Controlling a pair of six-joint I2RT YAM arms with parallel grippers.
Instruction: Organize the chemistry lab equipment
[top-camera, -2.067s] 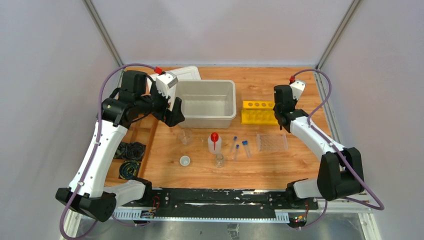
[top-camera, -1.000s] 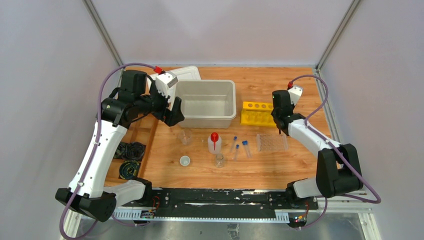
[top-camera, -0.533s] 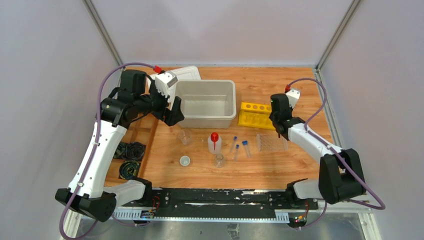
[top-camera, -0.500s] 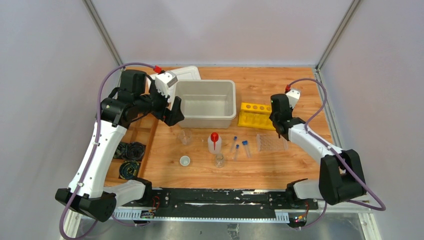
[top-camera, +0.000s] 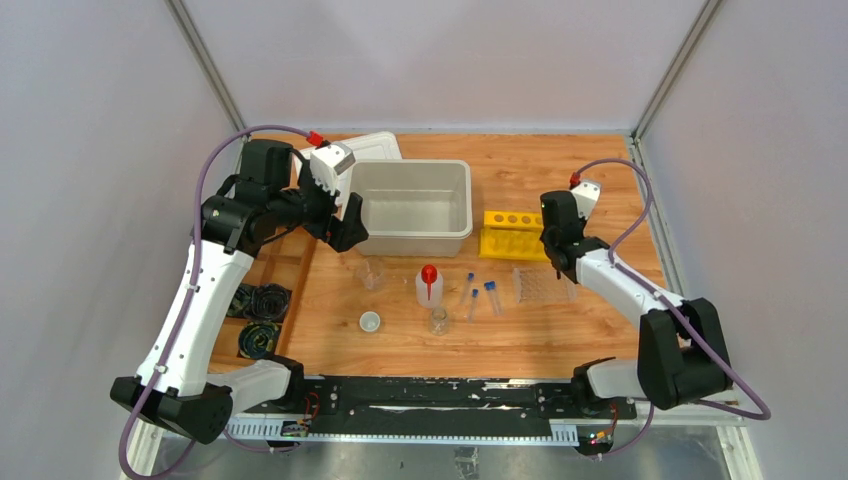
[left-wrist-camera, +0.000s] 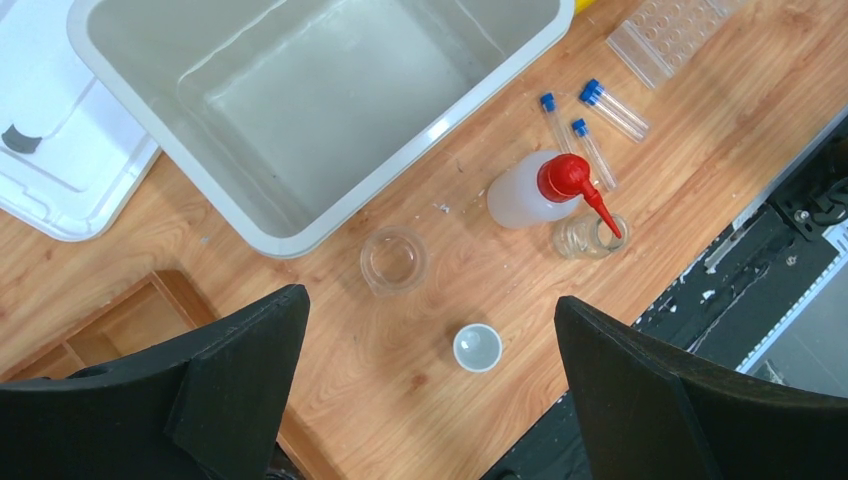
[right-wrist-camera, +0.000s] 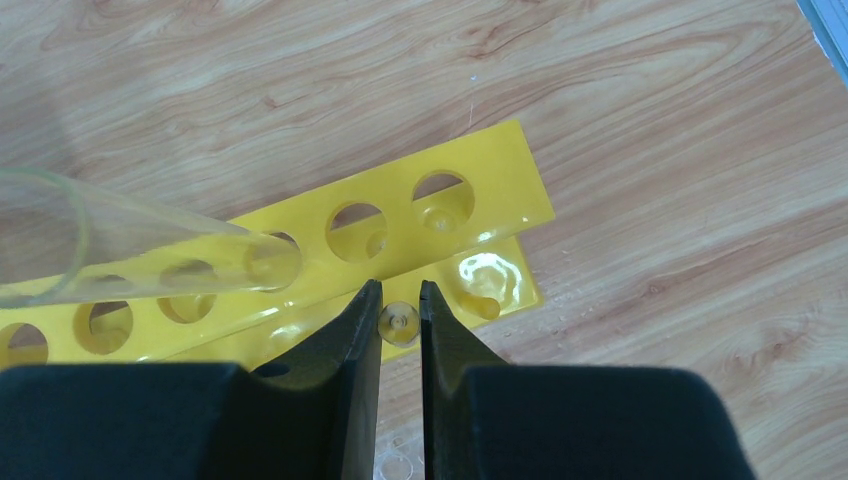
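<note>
Right gripper (right-wrist-camera: 398, 295) pinches a small clear test tube (right-wrist-camera: 398, 322) above the yellow holed rack (right-wrist-camera: 400, 225); centre it upright over a hole; left gripper (left-wrist-camera: 430, 300) gapes wide.

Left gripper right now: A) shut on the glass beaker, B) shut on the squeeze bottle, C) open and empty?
C: the left gripper has its fingers wide apart with nothing between them, while the glass beaker and squeeze bottle stand on the table below.
</note>
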